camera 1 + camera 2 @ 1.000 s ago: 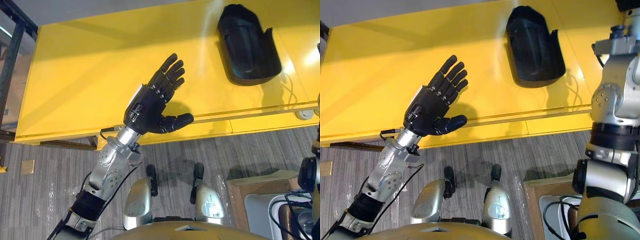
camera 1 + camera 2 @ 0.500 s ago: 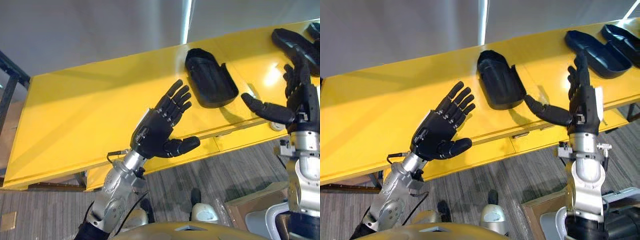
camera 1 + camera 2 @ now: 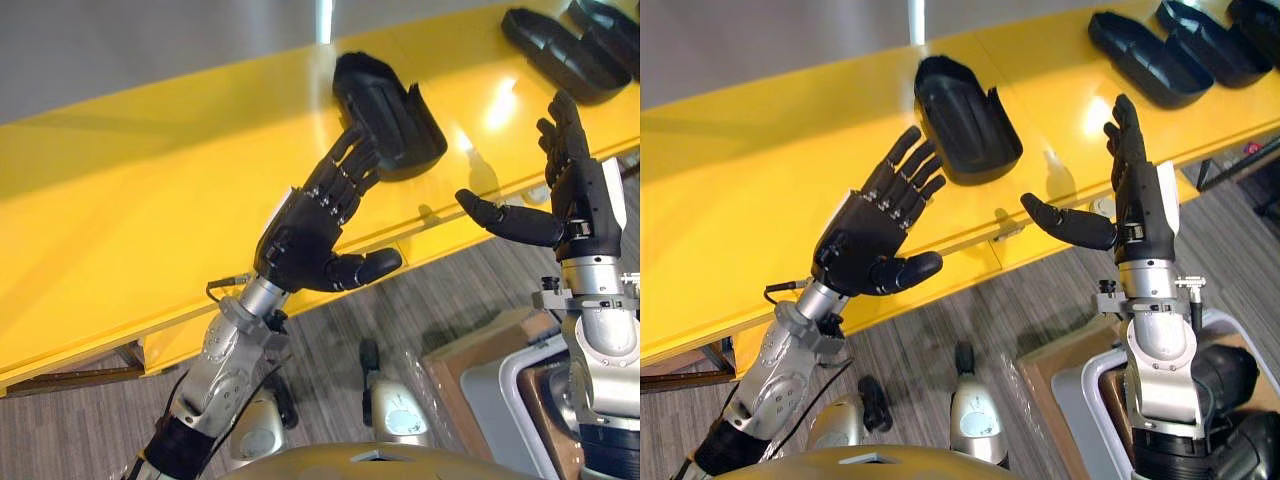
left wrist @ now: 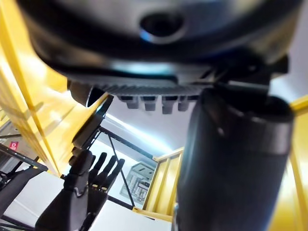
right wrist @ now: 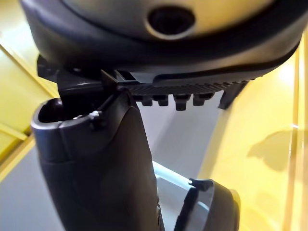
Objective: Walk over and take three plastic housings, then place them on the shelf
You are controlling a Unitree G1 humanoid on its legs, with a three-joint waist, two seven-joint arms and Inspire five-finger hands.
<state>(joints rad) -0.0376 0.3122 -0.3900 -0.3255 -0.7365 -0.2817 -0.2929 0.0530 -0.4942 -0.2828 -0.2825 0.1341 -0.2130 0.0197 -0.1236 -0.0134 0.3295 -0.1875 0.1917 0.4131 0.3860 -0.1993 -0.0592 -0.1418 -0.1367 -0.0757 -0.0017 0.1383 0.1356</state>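
Head eyes overlook table [image 3: 150, 220] (wrist cameras close).

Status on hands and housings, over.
Open and empty: left hand, right hand. On yellow table: nearest housing, ungrasped; more housings to its right. No obstruction seen.

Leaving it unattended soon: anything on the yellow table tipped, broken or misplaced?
Nothing stands out. The black housings lie flat on the yellow table, none visibly damaged. The left hand and right hand hover open, holding nothing.
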